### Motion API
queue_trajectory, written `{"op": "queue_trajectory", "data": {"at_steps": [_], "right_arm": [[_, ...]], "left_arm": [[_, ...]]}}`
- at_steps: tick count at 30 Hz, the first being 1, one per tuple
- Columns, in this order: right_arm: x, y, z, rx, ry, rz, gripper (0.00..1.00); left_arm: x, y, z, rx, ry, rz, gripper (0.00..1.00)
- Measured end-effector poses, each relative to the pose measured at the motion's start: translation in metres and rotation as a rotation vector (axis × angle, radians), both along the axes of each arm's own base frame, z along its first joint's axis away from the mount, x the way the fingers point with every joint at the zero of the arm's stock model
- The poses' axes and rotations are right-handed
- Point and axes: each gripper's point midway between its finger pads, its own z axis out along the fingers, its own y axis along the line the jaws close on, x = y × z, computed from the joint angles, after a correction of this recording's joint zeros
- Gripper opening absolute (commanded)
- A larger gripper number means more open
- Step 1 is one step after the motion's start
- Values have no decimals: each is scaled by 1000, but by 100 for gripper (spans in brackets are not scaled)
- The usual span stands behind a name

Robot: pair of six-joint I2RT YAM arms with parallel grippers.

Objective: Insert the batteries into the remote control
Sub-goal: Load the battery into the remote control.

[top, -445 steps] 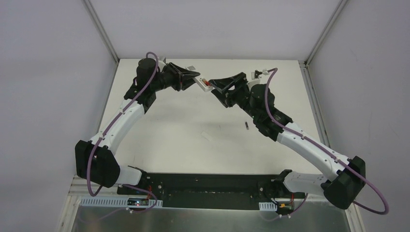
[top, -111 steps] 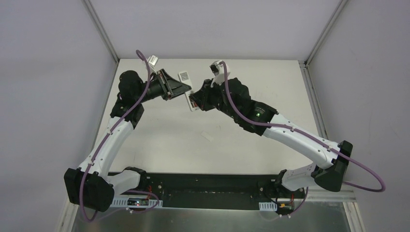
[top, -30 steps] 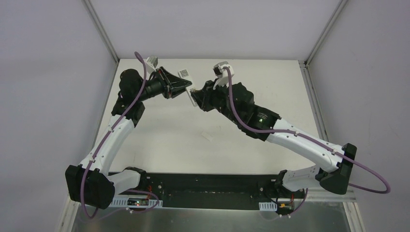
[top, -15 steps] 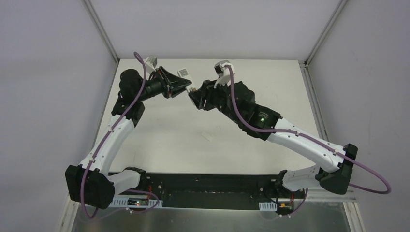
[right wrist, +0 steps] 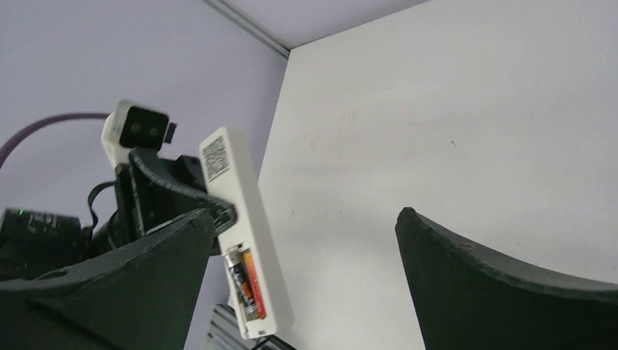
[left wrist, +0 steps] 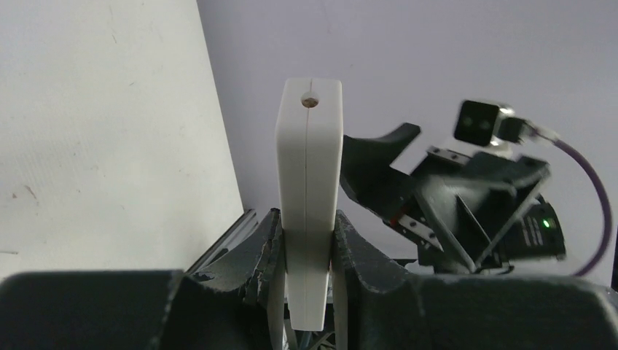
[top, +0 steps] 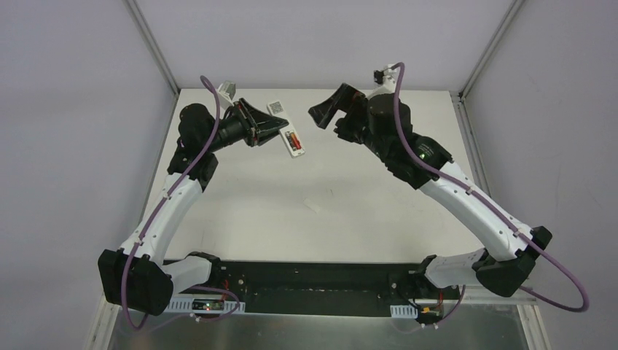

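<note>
The remote control [top: 288,131] is held off the table [top: 379,211] over its far left part, clamped by its flat faces between the narrowly set fingers of the left gripper [top: 275,125]. The left wrist view shows its slim white edge [left wrist: 308,182] standing upright between the two pads. Its back faces the right wrist camera, with the code label at the upper end and the open compartment at the lower end. There the batteries [right wrist: 243,281] lie side by side, one dark, one red-orange. The right gripper [top: 329,109] hangs just to the right of the remote, apart from it, jaws spread wide and holding nothing. A small white cover piece [top: 312,206] lies on the table nearer the arm bases.
</note>
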Motion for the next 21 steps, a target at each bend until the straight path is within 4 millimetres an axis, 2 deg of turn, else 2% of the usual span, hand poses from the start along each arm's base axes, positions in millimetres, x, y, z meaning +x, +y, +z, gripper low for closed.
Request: {"op": "queue_trajectory", "data": {"at_steps": [3, 6, 9, 12, 16, 21], "right_arm": [[13, -8, -16, 94, 122, -20, 100], [4, 5, -33, 183, 250, 46, 100], [-7, 23, -41, 265, 337, 123, 100], [-15, 36, -39, 338, 388, 186, 99], [-18, 48, -25, 424, 408, 250, 98], [-17, 59, -20, 486, 439, 294, 85]], "left_arm": [[0, 0, 4, 7, -23, 3, 0], [3, 2, 9, 13, -48, 17, 0], [4, 2, 11, 16, -61, 28, 0], [6, 3, 10, 23, -68, 34, 0], [11, 3, 8, 27, -65, 47, 0], [13, 5, 7, 34, -69, 56, 0]]}}
